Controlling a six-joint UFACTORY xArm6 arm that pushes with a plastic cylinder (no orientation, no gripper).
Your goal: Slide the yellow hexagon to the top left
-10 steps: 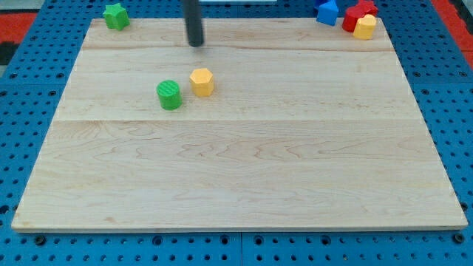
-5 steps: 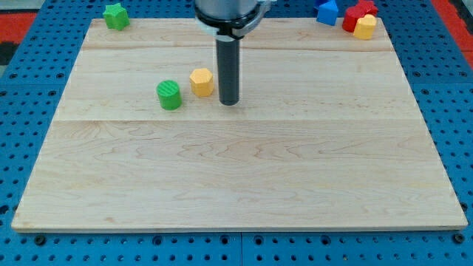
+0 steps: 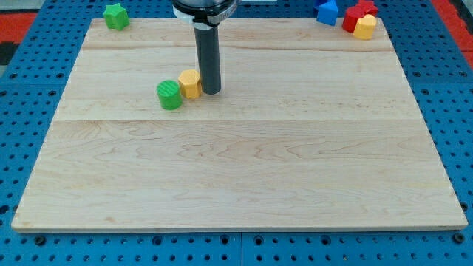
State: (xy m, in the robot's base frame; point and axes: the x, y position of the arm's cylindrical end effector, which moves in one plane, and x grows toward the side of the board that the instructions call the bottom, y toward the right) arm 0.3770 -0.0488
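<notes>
The yellow hexagon [image 3: 190,84] sits left of the board's centre, touching the green cylinder [image 3: 169,95] on its left. The rod's tip [image 3: 211,91] presses against the hexagon's right side; it is a bare rod, gripping nothing. A green star [image 3: 114,15] lies at top left of the wooden board [image 3: 244,170].

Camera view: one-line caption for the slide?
My tip presses the right side of the yellow hexagon, which sits against the green cylinder on the wooden board.
</notes>
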